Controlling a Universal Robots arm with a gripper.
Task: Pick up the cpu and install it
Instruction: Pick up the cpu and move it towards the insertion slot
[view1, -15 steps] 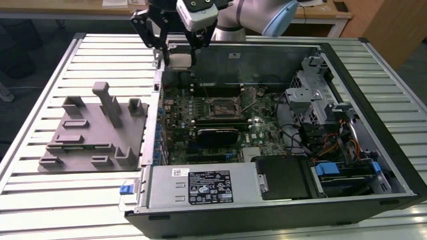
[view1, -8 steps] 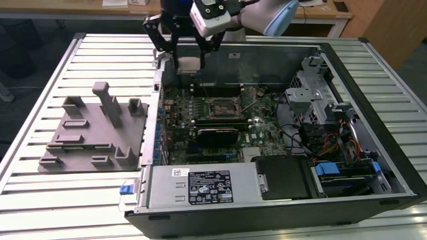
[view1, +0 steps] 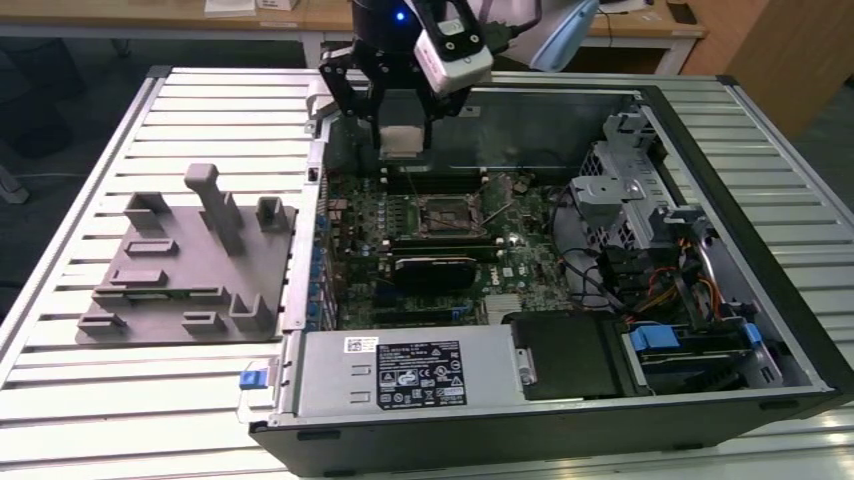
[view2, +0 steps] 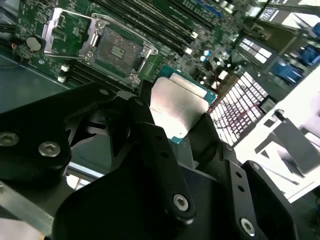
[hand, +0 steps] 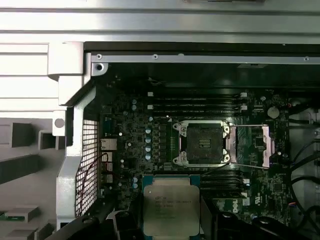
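My gripper (view1: 404, 128) hangs over the back part of the open computer case, shut on the cpu (view1: 403, 142), a flat square chip with a silvery top. In both wrist views the cpu (hand: 171, 207) (view2: 175, 107) sits between the black fingers (view2: 150, 140), level and above the green motherboard. The open socket (hand: 202, 144) (view2: 117, 50) (view1: 451, 212) lies a short way off from the chip, its metal load plate (hand: 252, 146) swung back beside it. Nothing rests in the socket.
A grey plastic tray (view1: 187, 260) with upright posts stands on the slatted table at the exterior view's left. Inside the case are memory slots (hand: 197, 102), a black heatsink (view1: 434, 270), a power supply (view1: 400, 375) and a drive cage (view1: 627, 180).
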